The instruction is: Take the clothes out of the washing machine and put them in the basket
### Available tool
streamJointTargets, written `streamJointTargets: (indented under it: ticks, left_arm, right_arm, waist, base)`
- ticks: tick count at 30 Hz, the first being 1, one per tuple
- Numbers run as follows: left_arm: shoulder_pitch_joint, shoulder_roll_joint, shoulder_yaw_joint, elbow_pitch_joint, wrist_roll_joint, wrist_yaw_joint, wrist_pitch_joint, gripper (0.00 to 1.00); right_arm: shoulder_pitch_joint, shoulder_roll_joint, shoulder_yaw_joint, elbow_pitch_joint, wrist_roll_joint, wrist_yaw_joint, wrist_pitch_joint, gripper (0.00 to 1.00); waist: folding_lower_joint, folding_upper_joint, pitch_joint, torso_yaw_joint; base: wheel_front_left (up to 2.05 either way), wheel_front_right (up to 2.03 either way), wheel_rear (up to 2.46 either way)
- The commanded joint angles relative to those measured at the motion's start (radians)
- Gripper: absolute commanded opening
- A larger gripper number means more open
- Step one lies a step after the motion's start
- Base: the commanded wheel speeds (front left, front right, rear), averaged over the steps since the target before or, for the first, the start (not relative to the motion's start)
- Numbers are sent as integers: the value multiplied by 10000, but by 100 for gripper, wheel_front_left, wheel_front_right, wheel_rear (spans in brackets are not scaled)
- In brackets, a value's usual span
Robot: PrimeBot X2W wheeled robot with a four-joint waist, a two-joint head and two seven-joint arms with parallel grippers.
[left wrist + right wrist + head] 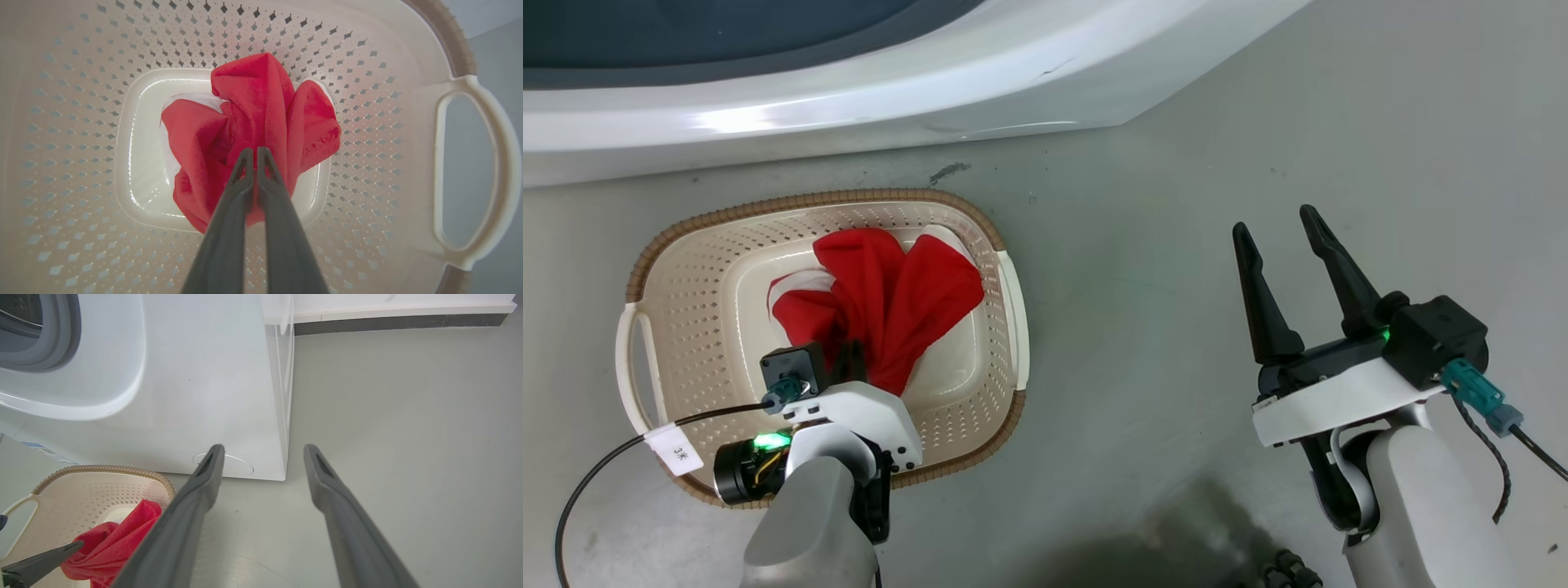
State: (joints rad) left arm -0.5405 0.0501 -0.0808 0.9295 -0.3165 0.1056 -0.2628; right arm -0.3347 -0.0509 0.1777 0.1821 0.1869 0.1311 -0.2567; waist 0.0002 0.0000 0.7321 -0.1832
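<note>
Clothes (pixel 882 302) are lying bunched in the basket (pixel 686 278), which is sitting on the floor (pixel 1176 245) on the near side of the washer (pixel 212 375). Left gripper (pixel 253 152) is hanging inside it, pressed together and pinching them. Right gripper (pixel 1274 222) is hovering spread over the floor to the right, well apart.

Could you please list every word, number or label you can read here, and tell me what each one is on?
"3米": on the white tag around the black cable, head view.
The blue-and-white sticker on the washing machine, right wrist view: too blurred to read.
Nothing else is readable.
</note>
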Motion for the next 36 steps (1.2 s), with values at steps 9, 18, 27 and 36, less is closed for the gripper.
streamJointTargets:
  ticks: [9, 18, 27, 36]
  left_arm:
    - [888, -4, 70, -1194, 305, -409, -27, 100]
    - [2631, -1, -488, -3431, 389, -286, -27, 100]
    - [3965, -1, -794, -5791, 843, 40, -27, 100]
    - [4375, 0, -946, -7054, 1446, 31, -27, 100]
  right_arm:
    - [465, 10, -847, -291, -414, -7, -86, 100]
    - [1545, 9, -1333, -512, -937, -7, -90, 100]
    - [2349, 9, -1753, -792, -1323, -7, -36, 100]
    - [2954, 10, -2265, -1450, -1467, -7, 344, 100]
  waist:
    - [-2, 0, -1847, 372]
    - [-2, 0, -4149, 865]
    - [-2, 0, -5568, 1301]
    - [-2, 0, -6112, 1778]
  base:
    - [0, 0, 0]
    - [0, 0, 0]
    - [0, 0, 0]
    - [0, 0, 0]
